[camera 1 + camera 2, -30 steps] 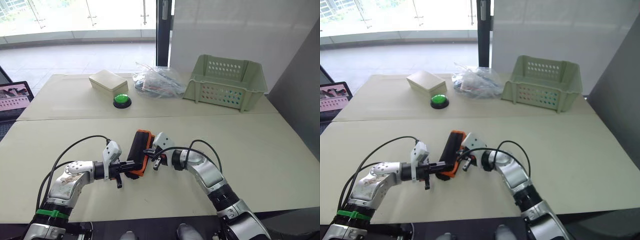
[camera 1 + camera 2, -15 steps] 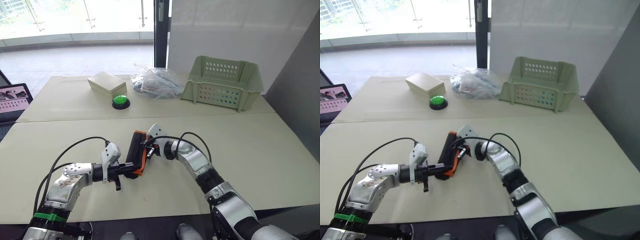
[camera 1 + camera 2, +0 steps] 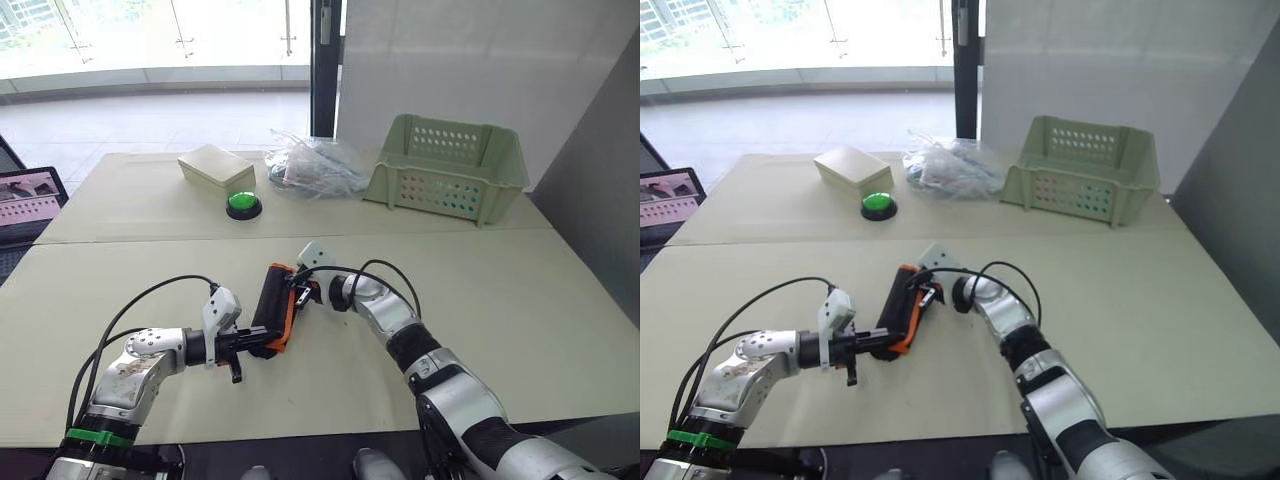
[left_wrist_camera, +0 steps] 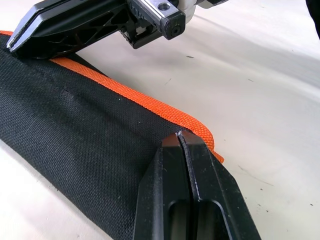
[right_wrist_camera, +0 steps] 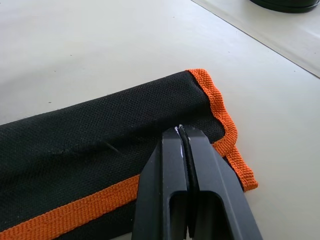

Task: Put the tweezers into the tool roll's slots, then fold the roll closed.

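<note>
The left arm lies low over the table (image 3: 520, 300), its forearm reaching forward and inward from the robot's left. The left end effector (image 3: 248, 347) has its two black fingers pressed together, with no gap between them in the left wrist view. Its tips meet the near end of the tool roll (image 3: 274, 305), at the orange trim; whether any fabric is pinched between them I cannot tell.

The right arm comes from the robot's right, bent at the elbow, and its wrist turns inward toward the roll. The right end effector (image 3: 299, 296) is closed too, the fingers side by side, and it rests against the roll's right long edge near the far end. In the right wrist view the tips (image 5: 181, 134) sit on the black fabric close to the orange corner.

The tool roll is folded into a slim black bundle with orange trim. It lies on the near part of the table, between the two end effectors, with its long side pointing away from the robot and slightly tilted.

At the far right of the table stands a green plastic basket (image 3: 505, 180); what I can see of its inside has nothing in it. Left of it lie a clear plastic bag (image 3: 315, 165) holding small items, a green button (image 3: 243, 202) and a beige box (image 3: 216, 165).
</note>
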`<control>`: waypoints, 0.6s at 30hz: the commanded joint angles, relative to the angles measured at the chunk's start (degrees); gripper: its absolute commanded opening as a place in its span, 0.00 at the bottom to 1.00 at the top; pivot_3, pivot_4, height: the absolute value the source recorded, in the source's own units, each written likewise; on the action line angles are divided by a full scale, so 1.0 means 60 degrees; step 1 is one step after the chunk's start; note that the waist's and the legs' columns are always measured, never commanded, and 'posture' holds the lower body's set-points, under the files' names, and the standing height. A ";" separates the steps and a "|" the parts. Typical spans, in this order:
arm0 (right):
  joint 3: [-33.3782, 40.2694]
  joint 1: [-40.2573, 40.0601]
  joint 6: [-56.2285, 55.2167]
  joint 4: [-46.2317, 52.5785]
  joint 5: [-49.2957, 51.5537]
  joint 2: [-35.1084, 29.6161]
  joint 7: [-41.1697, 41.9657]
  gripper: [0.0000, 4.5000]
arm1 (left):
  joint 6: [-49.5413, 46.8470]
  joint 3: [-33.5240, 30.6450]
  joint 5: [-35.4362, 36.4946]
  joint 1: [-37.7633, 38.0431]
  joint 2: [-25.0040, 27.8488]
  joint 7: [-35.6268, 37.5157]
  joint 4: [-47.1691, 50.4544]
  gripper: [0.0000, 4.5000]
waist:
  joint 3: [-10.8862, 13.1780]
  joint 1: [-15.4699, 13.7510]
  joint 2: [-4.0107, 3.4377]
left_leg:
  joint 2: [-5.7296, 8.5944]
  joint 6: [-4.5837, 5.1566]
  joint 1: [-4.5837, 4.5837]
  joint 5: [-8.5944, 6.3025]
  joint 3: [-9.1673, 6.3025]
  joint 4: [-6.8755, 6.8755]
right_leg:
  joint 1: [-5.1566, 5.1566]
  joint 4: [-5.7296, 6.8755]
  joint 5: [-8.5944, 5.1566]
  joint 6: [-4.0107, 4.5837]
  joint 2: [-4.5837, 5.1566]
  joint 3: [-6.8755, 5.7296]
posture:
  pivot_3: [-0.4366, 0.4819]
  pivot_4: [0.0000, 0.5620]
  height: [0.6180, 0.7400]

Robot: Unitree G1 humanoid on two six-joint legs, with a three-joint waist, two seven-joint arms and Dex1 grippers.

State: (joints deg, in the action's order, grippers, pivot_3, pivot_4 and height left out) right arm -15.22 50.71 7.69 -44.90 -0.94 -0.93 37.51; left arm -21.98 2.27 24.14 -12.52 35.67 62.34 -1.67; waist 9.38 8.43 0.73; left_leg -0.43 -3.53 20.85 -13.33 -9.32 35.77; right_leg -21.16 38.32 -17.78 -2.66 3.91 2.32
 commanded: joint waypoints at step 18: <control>0.0767 -0.1770 0.1023 0.4638 0.0672 -0.1201 0.0421 0.00 | 0.0184 -0.0484 0.0264 0.0389 0.0283 0.0098 0.0572 0.00 | 0.0016 -0.0389 -0.0028 | -0.0084 -0.0015 0.0092 0.0022 0.0133 -0.0004 | -0.0201 0.0115 -0.0002 0.0105 -0.0043 0.0102 | 0.48 0.27 0.74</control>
State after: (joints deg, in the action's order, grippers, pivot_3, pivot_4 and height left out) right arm -12.57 39.85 12.86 -23.57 1.36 -7.54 39.93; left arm -20.29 1.16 24.72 -11.50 36.04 62.42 -0.34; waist 9.48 6.09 0.56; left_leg -0.93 -3.62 21.45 -13.20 -8.50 35.75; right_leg -22.41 39.00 -17.79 -2.02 3.66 2.96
